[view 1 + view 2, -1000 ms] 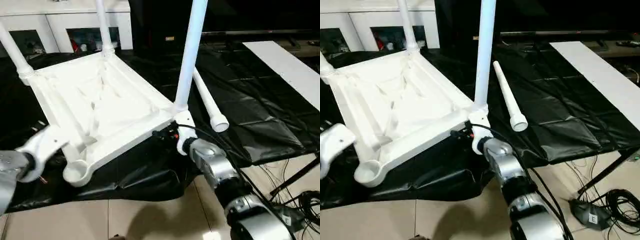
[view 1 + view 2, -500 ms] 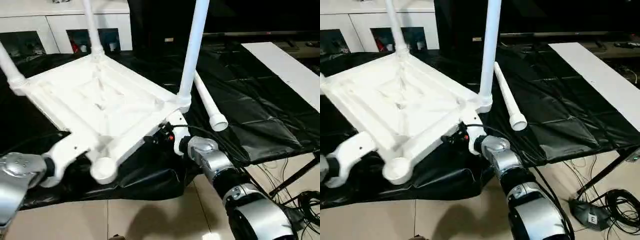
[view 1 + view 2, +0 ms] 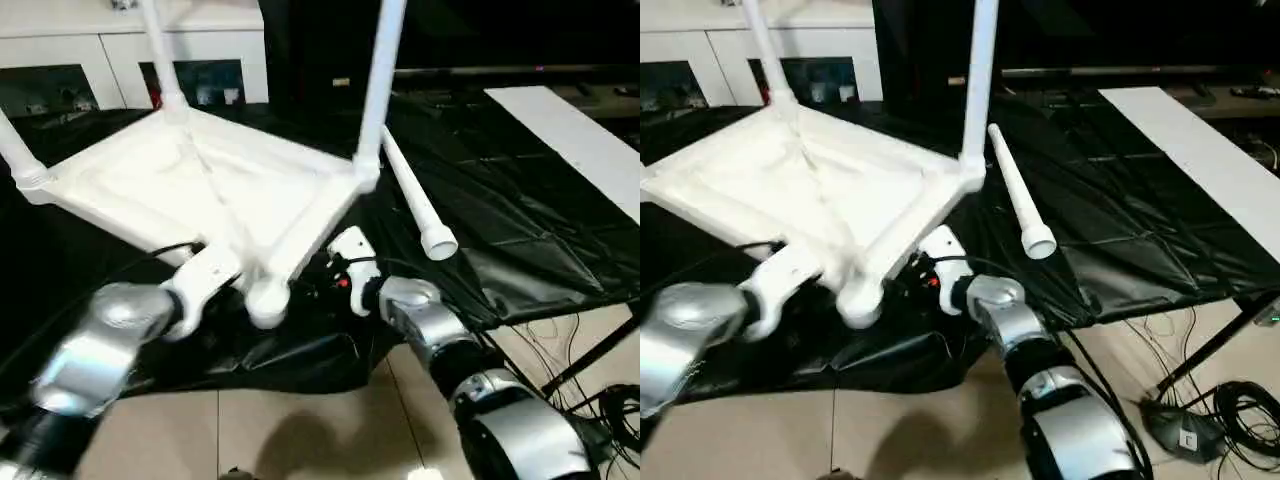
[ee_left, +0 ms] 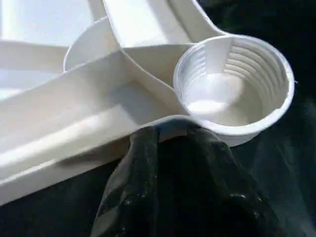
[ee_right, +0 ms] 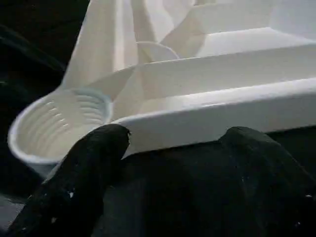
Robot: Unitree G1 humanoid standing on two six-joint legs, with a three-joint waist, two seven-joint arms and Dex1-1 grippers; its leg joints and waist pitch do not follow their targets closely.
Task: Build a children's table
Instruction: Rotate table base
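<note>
Two pincers are at work here, both mine. My left pincer (image 4: 170, 136) is pinching the rim of the upturned tabletop (image 3: 200, 185) right beside its empty corner socket (image 4: 232, 94), the fingers nearly together on the thin plastic edge. My right pincer (image 5: 173, 136) stands spread wide, its two black fingers (image 5: 94, 153) reaching toward the long side rail of the tabletop near that same socket; I cannot tell whether they touch it. The tabletop lies underside up and tilted on the desk (image 3: 520, 220), which is draped in black sheeting, with the empty socket corner nearest me. Three legs (image 3: 375, 85) stand up from the other corners. A fourth leg (image 3: 415, 205) lies loose on the black sheet just beside the tabletop, on my right. A white cabinet (image 3: 110, 50) stands behind.
</note>
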